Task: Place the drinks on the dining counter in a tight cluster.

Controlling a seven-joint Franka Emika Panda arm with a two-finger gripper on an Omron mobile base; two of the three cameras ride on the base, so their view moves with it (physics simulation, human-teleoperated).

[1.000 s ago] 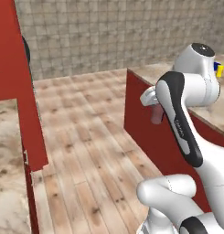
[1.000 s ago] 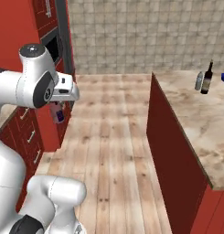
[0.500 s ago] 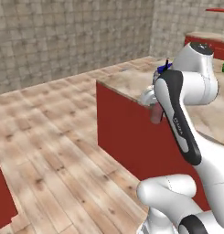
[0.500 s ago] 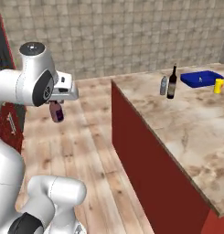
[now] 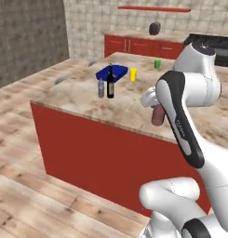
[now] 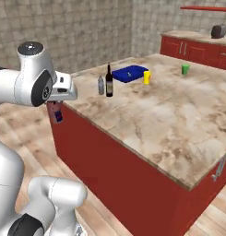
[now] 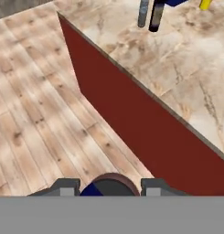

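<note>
Left base view: white arm rises from lower right of frame; the gripper (image 5: 157, 114) hangs at centre-right, pinching a short maroon can (image 5: 157, 115) that points downward below the hand. Behind it, the dining counter (image 5: 83, 104), marble top w/ plain red sides, spans mid-frame. In upper centre of frame, on the counter top, the wine bottle (image 5: 110, 85) stands upright w/ the small grey bottle (image 5: 101, 88) just beside it on the left. A blue tray (image 5: 112, 72) lies just behind the pair; a yellow cup (image 5: 133, 74) sits to the tray's right, and a green cup (image 5: 157, 64) farther up and right. A wall counter w/ red cabinets (image 5: 138, 45) runs along the top of frame.

Right base view: arm at left of frame; can hangs under the hand at centre-left, a dark blue patch visible on its side, off the counter's near-left corner and not over the top. Wine bottle and grey bottle stand near that corner, upper centre of frame, well apart from the can.

Hand view: fingers (image 7: 65, 187) at bottom edge, closed against either side of the can's round maroon top. Wood floor (image 7: 35, 119) fills left of frame; counter's red side runs diagonally through centre; bases of both bottles at top edge.
</note>
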